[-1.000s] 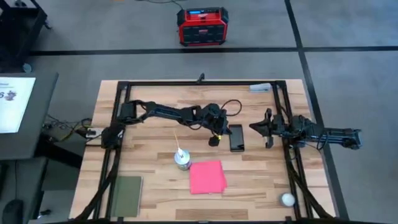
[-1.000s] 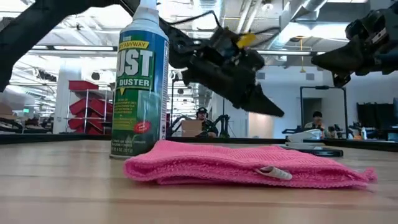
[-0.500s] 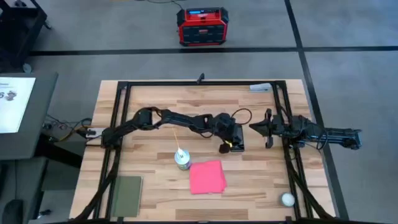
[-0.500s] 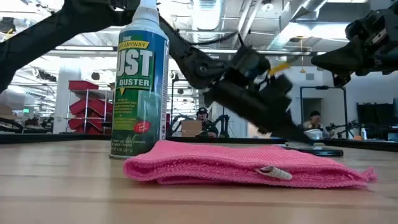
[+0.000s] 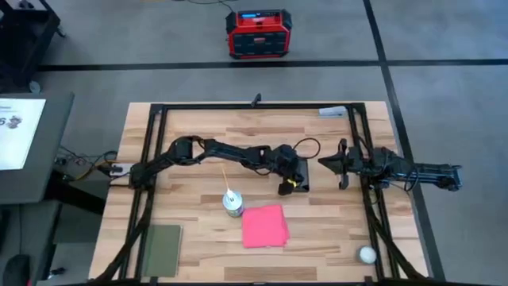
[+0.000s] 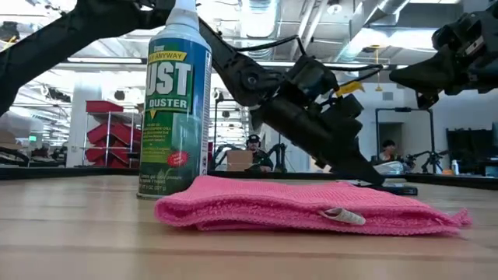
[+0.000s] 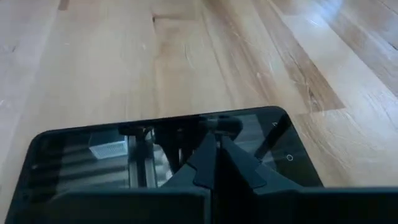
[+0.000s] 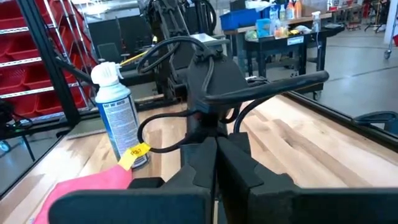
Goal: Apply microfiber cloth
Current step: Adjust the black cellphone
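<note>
black phone (image 7: pixel 155 155) cut off by frame edge, mostly hidden under left arm overhead

Four cameras: one overhead, one at surface level, one on each wrist.

The high view looks straight down on the whole surface (image 5: pixel 198 230). The low view faces level across it, close behind the cloth (image 6: pixel 311 206) and can (image 6: pixel 175 101), both also seen from above. The left wrist view sits close over the phone (image 7: pixel 155 155); the right looks across at the left arm (image 8: pixel 211 81).
</note>
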Motion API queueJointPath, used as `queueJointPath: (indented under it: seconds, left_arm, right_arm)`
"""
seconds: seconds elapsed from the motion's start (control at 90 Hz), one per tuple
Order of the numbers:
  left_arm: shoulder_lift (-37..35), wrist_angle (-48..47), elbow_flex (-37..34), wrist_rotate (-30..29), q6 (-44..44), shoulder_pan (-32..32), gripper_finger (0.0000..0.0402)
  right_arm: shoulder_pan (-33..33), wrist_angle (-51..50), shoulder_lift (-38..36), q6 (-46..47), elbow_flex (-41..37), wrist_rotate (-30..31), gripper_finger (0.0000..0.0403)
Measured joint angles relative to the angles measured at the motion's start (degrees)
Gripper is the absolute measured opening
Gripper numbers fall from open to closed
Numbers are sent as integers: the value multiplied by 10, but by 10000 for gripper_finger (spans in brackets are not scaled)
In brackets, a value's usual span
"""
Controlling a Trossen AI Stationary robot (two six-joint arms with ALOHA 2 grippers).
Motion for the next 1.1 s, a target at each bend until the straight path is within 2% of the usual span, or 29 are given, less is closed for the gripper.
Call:
queueJointPath:
  seconds: [0.478, 0.711, 0.911, 1.1]
  left_arm:
    - [-49, -110, -4, -29, 36, 0, 0]
    - [-52, -118, -13, -36, 37, 0, 0]
    - [-81, -91, -65, -39, 20, 4, 0]
    - [-145, -46, -162, -62, 7, 13, 0]
  right_arm:
    - [0, -6, 0, 0, 0, 0, 0]
    - [0, -6, 0, 0, 0, -1, 0]
    - [0, -7, 0, 0, 0, -2, 0]
    - [0, -7, 0, 0, 0, -2, 0]
